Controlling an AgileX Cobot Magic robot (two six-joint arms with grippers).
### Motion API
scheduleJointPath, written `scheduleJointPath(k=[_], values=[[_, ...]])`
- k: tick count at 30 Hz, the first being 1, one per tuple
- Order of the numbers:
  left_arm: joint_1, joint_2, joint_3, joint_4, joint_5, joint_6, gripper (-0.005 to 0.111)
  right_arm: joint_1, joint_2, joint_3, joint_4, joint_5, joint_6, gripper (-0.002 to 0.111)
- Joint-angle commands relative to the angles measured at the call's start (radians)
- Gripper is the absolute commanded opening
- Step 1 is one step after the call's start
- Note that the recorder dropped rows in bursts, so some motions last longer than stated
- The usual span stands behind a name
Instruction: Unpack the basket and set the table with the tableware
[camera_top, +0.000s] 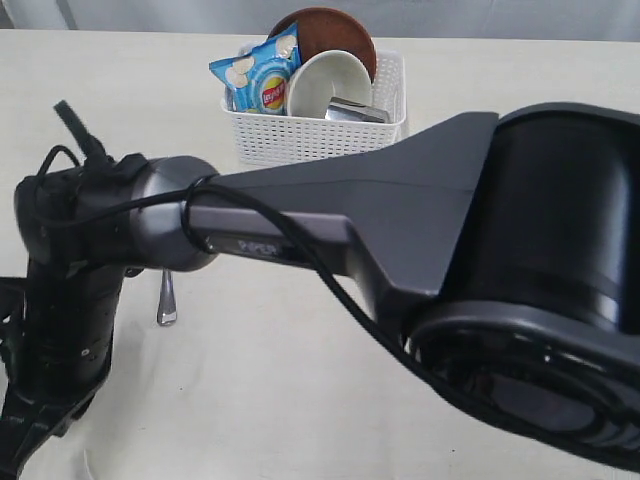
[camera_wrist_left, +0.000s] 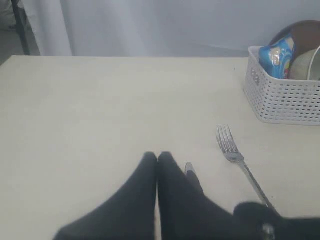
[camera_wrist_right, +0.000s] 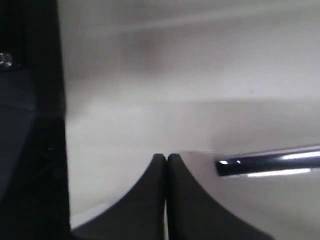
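**Basket** (camera_top: 320, 140): white, perforated, at the far middle of the table (camera_top: 260, 400); loaded
- reddish-brown round plate (camera_top: 335, 30), on edge at the back
- pale bowl (camera_top: 325, 85), tipped on its side in front of the plate
- shiny steel cup (camera_top: 355, 110), low beside the bowl
- blue chips bag (camera_top: 258, 75), at one end; not tableware
- anything deeper: hidden

**Out on the tabletop**
- steel fork (camera_wrist_left: 235, 152), lying flat, tines at the end nearer the basket, well apart from it
- rounded steel handle end (camera_top: 166, 308), showing from under the dark arm (camera_top: 400, 230) that crosses the exterior view; cannot tell whether it is the fork's or another piece's
- steel handle (camera_wrist_right: 270, 162), lying near the right gripper; piece not identifiable

**Grippers**
- left gripper (camera_wrist_left: 157, 159): fingers pressed together, nothing between them, low over bare table near the fork
- right gripper (camera_wrist_right: 166, 159): closed tight, empty, close above the tabletop

**Progress, as judged:** early. Some cutlery laid out, at least the fork. Plate, bowl and cup yet to be lifted out and placed. Next pick likely calls for reopening one gripper over the basket, with the bag crowding the bowl
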Motion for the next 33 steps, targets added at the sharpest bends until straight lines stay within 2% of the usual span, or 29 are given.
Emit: scheduleJointPath(k=[1, 19, 23, 29, 33], values=[[0.003, -0.004, 0.002, 0.008, -0.01, 0.004, 0.0, 0.022, 0.009, 0.001, -0.002, 0.003, -0.019, 0.0], [0.003, -0.004, 0.002, 0.008, -0.01, 0.004, 0.0, -0.033, 0.041, 0.001, -0.08, -0.182, 0.007, 0.0], [0.003, -0.004, 0.002, 0.008, -0.01, 0.004, 0.0, -0.073, 0.041, 0.001, -0.078, -0.252, 0.015, 0.0], [0.003, -0.004, 0.002, 0.008, -0.01, 0.004, 0.0, -0.077, 0.043, 0.001, -0.074, -0.432, 0.005, 0.0], [0.003, -0.004, 0.002, 0.008, -0.01, 0.004, 0.0, -0.083, 0.065, -0.031, -0.078, -0.466, -0.005, 0.0]])
